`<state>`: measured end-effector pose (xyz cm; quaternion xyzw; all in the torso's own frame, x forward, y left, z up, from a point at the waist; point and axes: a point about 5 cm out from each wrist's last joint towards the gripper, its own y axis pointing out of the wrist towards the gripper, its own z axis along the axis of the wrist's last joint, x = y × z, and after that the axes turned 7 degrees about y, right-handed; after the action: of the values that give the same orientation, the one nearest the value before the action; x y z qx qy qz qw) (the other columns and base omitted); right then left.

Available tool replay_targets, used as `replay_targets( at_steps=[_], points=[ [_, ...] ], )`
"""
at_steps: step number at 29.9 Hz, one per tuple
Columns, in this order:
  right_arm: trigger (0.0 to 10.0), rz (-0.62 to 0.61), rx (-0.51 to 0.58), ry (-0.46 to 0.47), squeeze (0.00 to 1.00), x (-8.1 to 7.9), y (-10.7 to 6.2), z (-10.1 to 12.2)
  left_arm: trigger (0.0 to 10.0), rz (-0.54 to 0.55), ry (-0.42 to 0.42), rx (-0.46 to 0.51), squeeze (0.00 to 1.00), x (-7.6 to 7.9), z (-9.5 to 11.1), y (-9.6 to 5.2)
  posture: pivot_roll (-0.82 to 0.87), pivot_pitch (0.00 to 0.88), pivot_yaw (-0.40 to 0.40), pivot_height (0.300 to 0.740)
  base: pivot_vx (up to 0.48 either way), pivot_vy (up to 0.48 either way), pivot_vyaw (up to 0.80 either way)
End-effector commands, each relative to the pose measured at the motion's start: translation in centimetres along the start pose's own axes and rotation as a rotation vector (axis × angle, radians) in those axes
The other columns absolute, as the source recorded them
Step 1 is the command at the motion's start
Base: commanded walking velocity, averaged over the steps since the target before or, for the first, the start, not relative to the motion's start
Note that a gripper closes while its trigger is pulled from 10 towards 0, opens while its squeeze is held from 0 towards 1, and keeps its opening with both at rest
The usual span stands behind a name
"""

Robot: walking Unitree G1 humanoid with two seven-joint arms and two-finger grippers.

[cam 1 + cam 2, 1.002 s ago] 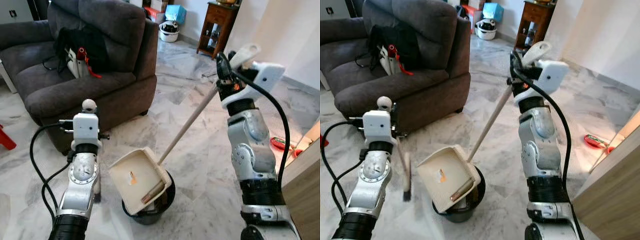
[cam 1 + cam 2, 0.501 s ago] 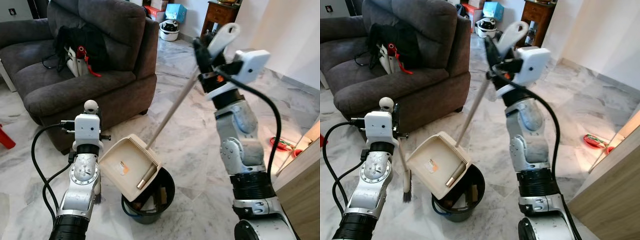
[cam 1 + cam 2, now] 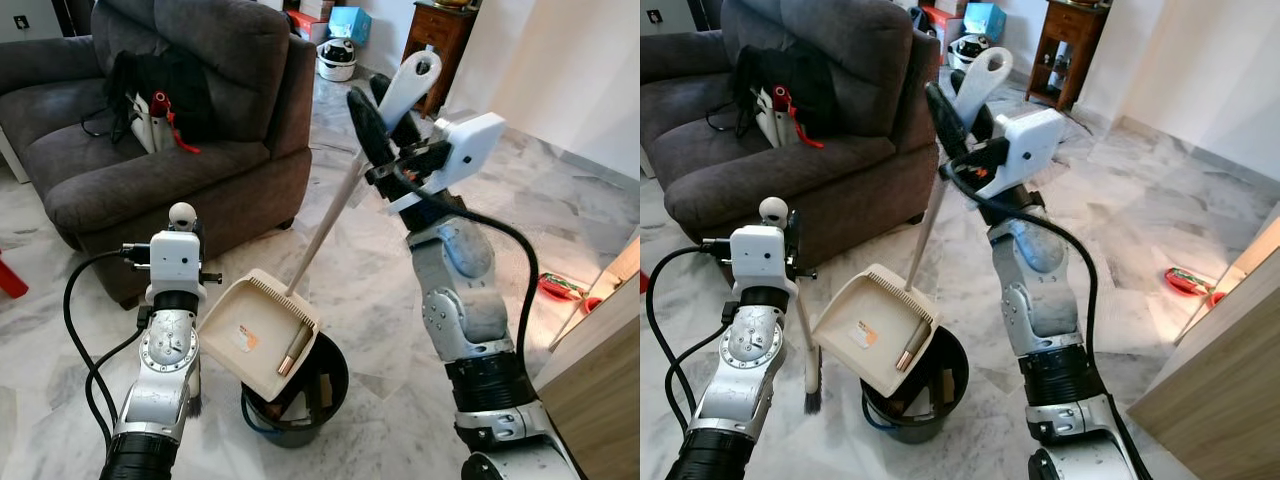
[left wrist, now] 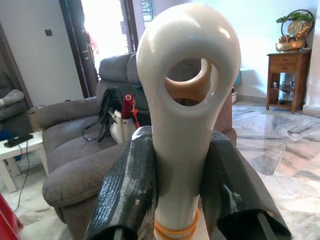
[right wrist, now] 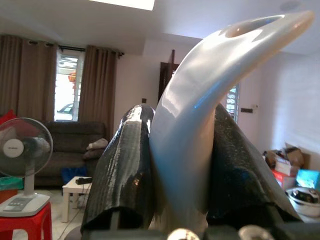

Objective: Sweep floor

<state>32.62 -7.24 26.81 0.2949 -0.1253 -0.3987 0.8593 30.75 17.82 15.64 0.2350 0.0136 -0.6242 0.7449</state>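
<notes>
A cream dustpan (image 3: 256, 333) hangs tilted over a black bin (image 3: 318, 398), its lower edge at the bin's mouth. A brown tube-like piece (image 3: 288, 353) lies against the pan's low edge. The pan's long pale pole (image 3: 325, 228) runs up to a white looped grip, and my right gripper (image 3: 388, 112) is shut on that grip (image 5: 186, 135) at chest height. My left gripper (image 3: 780, 238) is shut on the white top of a small broom (image 4: 183, 125). The broom's stick drops beside my left arm to dark bristles (image 3: 812, 398) near the floor, left of the bin.
A grey sofa (image 3: 150, 150) with a black bag stands to the left rear. A wooden cabinet (image 3: 435, 40) and a helmet (image 3: 338, 60) are farther back. A wooden panel (image 3: 600, 385) rises at the right, with a red item (image 3: 560, 288) on the marble floor beside it.
My right gripper has swung the pole's grip to the left and higher. The dustpan has shifted left and now tilts more steeply over the bin. The left arm has stayed put.
</notes>
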Motion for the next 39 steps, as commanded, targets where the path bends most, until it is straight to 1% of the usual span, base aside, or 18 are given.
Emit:
replay_targets(
  at_steps=[1, 5, 8, 11, 17, 19, 21, 26, 29, 36, 39],
  points=[
    [10.0, 0.059, 0.11, -0.036, 0.0, -1.1, 0.6, 2.0, 10.0, 0.004, -0.004, 0.091, 0.0, 0.0, 1.8, 0.4, 0.1, 0.0, -0.105, 0.74, 0.0, 0.0, 0.0],
    [10.0, 0.095, 0.138, -0.044, 0.0, -2.1, 0.7, 2.2, 10.0, 0.005, -0.002, 0.09, 0.0, 0.0, 1.8, 0.4, 0.1, 0.0, -0.105, 0.74, 0.0, 0.0, 0.0],
    [10.0, 0.096, 0.174, -0.09, 0.0, -2.7, 0.7, 2.5, 10.0, 0.006, -0.002, 0.091, 0.0, -0.1, 1.8, 0.4, 0.1, 0.0, -0.106, 0.74, 0.0, 0.0, 0.0],
    [10.0, 0.098, 0.178, -0.099, 0.0, -2.9, 0.7, 2.6, 10.0, 0.006, -0.002, 0.092, 0.0, -0.1, 1.8, 0.4, 0.1, 0.0, -0.104, 0.74, 0.0, 0.0, 0.0],
    [10.0, 0.081, 0.208, -0.181, 0.0, -3.1, 0.6, 2.9, 10.0, -0.001, -0.003, 0.093, 0.0, 0.0, 1.8, 0.4, 0.1, 0.0, -0.104, 0.74, 0.0, 0.0, 0.0],
    [10.0, 0.081, 0.222, -0.219, 0.0, -3.5, 0.5, 3.0, 10.0, -0.004, -0.002, 0.094, 0.0, 0.1, 1.8, 0.3, 0.09, 0.0, -0.101, 0.74, 0.0, 0.0, 0.0],
    [10.0, 0.091, 0.221, -0.239, 0.0, -3.7, 0.4, 2.9, 10.0, -0.006, -0.002, 0.094, 0.0, 0.1, 1.8, 0.3, 0.09, 0.0, -0.101, 0.74, 0.0, 0.0, 0.0],
    [10.0, 0.099, 0.216, -0.245, 0.0, -4.0, 0.3, 2.7, 10.0, -0.01, 0.001, 0.096, 0.0, 0.1, 1.9, 0.4, 0.09, 0.0, -0.098, 0.74, 0.0, 0.0, 0.0],
    [10.0, 0.114, 0.215, -0.273, 0.0, -4.3, 0.2, 2.6, 10.0, -0.011, 0.001, 0.097, 0.0, 0.1, 1.9, 0.4, 0.09, 0.0, -0.098, 0.74, 0.0, 0.0, 0.0],
    [10.0, 0.117, 0.217, -0.293, 0.0, -4.5, 0.0, 2.6, 10.0, -0.016, 0.0, 0.098, 0.0, 0.2, 1.9, 0.3, 0.09, 0.0, -0.096, 0.74, 0.0, 0.0, 0.0],
    [10.0, 0.123, 0.224, -0.326, 0.0, -4.6, 0.0, 2.7, 10.0, -0.017, 0.0, 0.098, 0.0, 0.2, 1.9, 0.4, 0.09, 0.0, -0.096, 0.74, 0.0, 0.0, 0.0]
  ],
)
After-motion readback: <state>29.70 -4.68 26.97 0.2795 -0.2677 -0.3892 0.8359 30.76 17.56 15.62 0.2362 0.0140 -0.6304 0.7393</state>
